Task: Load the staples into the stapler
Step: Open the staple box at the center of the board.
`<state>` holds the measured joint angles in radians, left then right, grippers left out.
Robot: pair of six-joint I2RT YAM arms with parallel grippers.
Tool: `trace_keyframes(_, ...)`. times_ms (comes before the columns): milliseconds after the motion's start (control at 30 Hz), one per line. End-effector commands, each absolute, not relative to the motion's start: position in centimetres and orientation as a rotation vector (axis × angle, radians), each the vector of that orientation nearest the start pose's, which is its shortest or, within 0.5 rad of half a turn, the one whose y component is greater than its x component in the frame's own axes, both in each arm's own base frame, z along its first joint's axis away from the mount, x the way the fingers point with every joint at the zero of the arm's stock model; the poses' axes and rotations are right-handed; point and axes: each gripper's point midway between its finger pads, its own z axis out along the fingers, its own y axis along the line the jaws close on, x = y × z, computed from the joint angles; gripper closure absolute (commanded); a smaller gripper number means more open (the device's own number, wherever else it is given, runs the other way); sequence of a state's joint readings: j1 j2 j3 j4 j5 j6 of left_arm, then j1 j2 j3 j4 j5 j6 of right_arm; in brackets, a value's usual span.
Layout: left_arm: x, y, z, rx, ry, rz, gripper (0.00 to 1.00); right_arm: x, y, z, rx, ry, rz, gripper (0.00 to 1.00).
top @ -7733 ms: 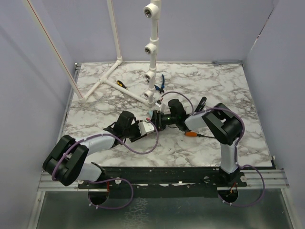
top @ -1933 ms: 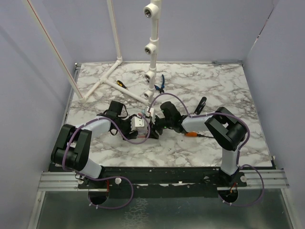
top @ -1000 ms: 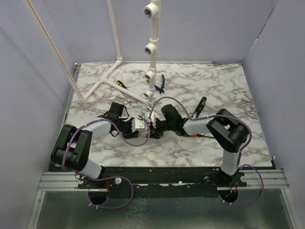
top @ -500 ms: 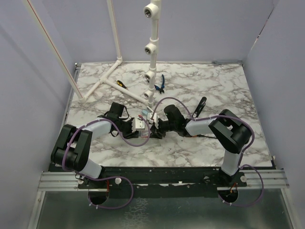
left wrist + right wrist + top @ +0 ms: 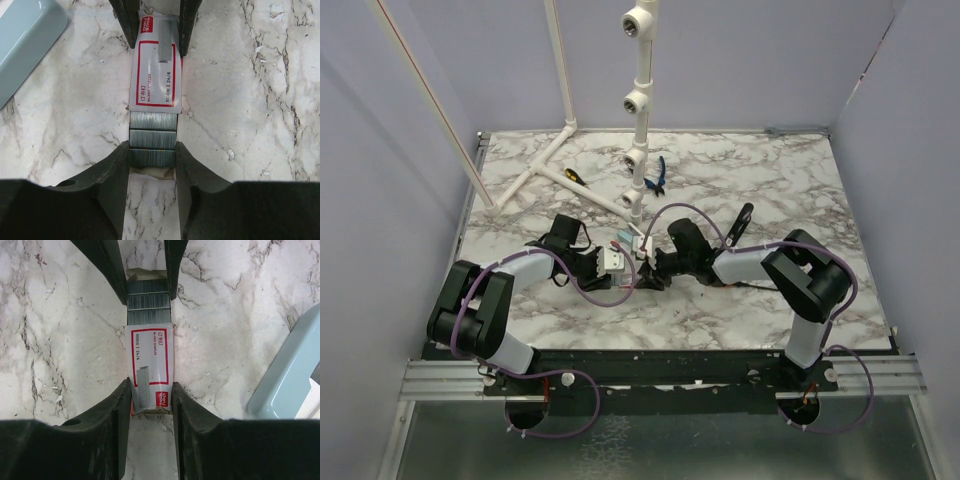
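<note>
Far end of staples box [image 5: 153, 75] hidden between fingers [image 5: 122, 20], teal bar [image 5: 22, 40] cut off by picture's edge

1. Frame centre: box [image 5: 152, 75] lies on the table [image 5: 250, 100], strips [image 5: 152, 137] protruding below it.
2. The left gripper [image 5: 152, 152] flanks the strips; the right gripper [image 5: 157, 40] flanks the box.
3. Upper left: bar [image 5: 22, 45].

**Two table-mounted arms.** We show the left arm [image 5: 525, 268] and the right arm [image 5: 740, 265], each built of rounded white links between bulky black joint housings. A thin purple cable [image 5: 682, 206] runs along each arm (with another loop below the bases). Both are bolted to a black base rail [image 5: 660, 365]. In the wrist views we see matte dark fingers [image 5: 112, 175], one pierced by a small round hole.
</note>
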<state>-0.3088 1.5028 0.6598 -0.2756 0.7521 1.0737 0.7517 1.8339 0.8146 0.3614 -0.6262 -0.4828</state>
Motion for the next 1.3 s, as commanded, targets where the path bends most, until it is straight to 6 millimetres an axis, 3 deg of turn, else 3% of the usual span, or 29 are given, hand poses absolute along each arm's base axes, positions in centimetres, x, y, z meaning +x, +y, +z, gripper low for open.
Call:
trace_keyframes(0,24.9,-15.6,0.4,1.702,1.806,-0.598,0.72,23.9,32.5,-0.1,-1.588,1.711,0.841,0.65)
trace_keyframes(467,24.9,-15.6,0.3,1.699,1.815,-0.599,0.69,24.1,32.3,0.0,-1.599,1.712,0.870,0.59)
trace_keyframes(733,25.1,-15.6,0.4,1.687,1.831,-0.598,0.51,24.3,32.6,0.4,-1.594,1.716,0.885,0.39)
trace_keyframes(800,25.2,-15.8,0.5,1.676,1.835,-0.603,0.45,24.3,32.8,0.7,-1.590,1.716,0.892,0.25)
trace_keyframes(900,25.4,-15.9,0.8,1.663,1.834,-0.604,0.37,24.6,33.0,1.5,-1.582,1.707,0.891,0.14)
trace_keyframes(1100,25.7,-16.6,2.3,1.622,1.803,-0.621,0.23,24.8,32.7,3.2,-1.578,1.707,0.868,0.13)
trace_keyframes(1267,25.6,-17.6,5.1,1.567,1.726,-0.663,0.20,25.9,31.0,6.9,-1.468,1.727,0.860,0.13)
